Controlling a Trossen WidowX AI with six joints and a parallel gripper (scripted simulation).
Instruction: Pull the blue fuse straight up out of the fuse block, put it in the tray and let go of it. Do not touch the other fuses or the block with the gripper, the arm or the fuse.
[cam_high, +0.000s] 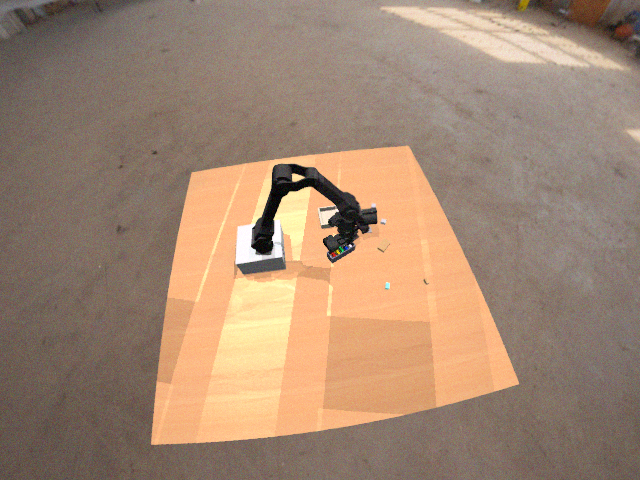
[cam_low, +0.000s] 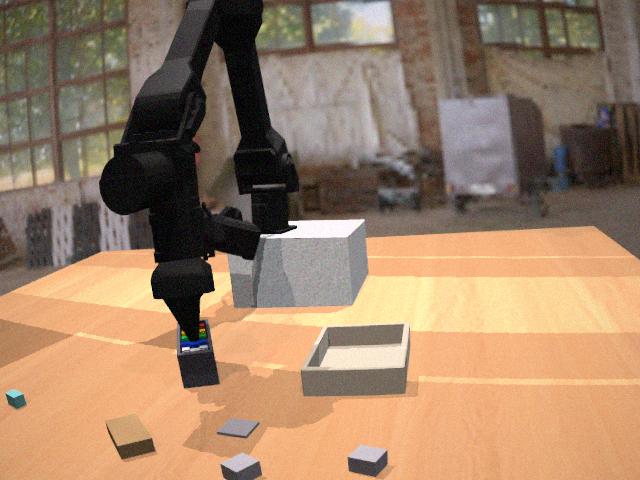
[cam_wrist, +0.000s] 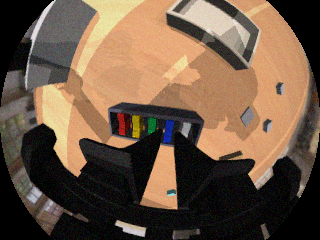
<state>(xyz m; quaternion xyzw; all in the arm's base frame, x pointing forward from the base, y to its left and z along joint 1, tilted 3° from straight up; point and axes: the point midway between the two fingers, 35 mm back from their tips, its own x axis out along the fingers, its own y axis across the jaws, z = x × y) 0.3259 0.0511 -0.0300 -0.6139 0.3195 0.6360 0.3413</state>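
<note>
Wood table (cam_low: 516, 320), w/ fuse block (cam_low: 197, 364), tray (cam_low: 356, 382), grey base (cam_low: 310, 268), approx. six small blocks (cam_low: 367, 459)
</note>
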